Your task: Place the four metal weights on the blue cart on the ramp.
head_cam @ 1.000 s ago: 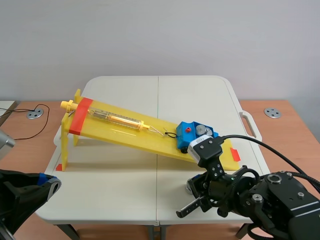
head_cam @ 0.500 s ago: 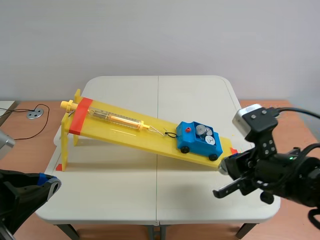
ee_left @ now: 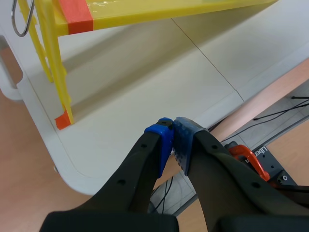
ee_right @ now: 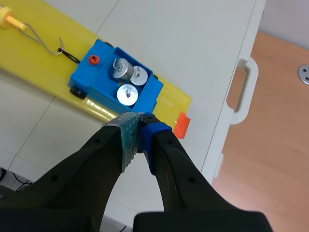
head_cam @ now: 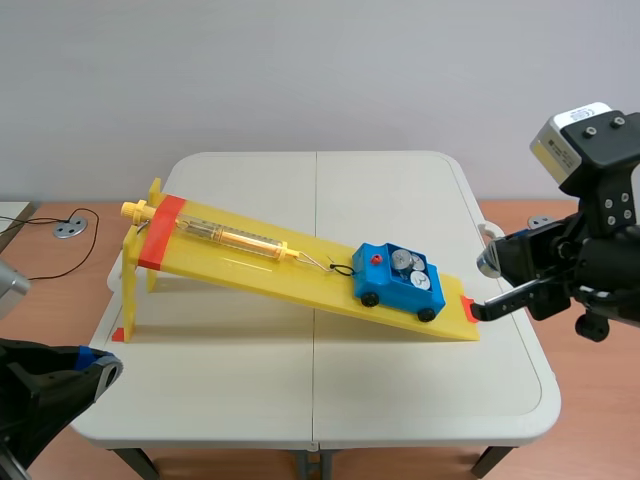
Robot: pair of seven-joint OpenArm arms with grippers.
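Note:
The blue cart (head_cam: pixel 400 280) (ee_right: pixel 115 81) sits low on the yellow ramp (head_cam: pixel 290 262) (ee_right: pixel 38 46), hooked by a wire to a spring scale (head_cam: pixel 230 237). Silver metal weights (head_cam: pixel 406 264) (ee_right: pixel 126 79) stand in the cart's bed; three show in the right wrist view. My right gripper (head_cam: pixel 488 308) (ee_right: pixel 139 126) is shut on nothing, raised just past the ramp's lower end, to the right of the cart. My left gripper (ee_left: pixel 172 137) is shut and empty, low over the table's near left corner, below the ramp's raised end (ee_left: pixel 72 17).
The white folding table (head_cam: pixel 320 390) has a carry handle (head_cam: pixel 500 250) (ee_right: pixel 243 92) on its right edge. Two silver floor sockets (head_cam: pixel 70 228) (head_cam: pixel 545 226) lie on the wooden floor on either side, a black cable running from the left one.
My right arm has risen and swung right, from the table's front edge near the cart to beyond the ramp's lower end. The cart, hidden partly before, is now in full view. The left arm stayed still.

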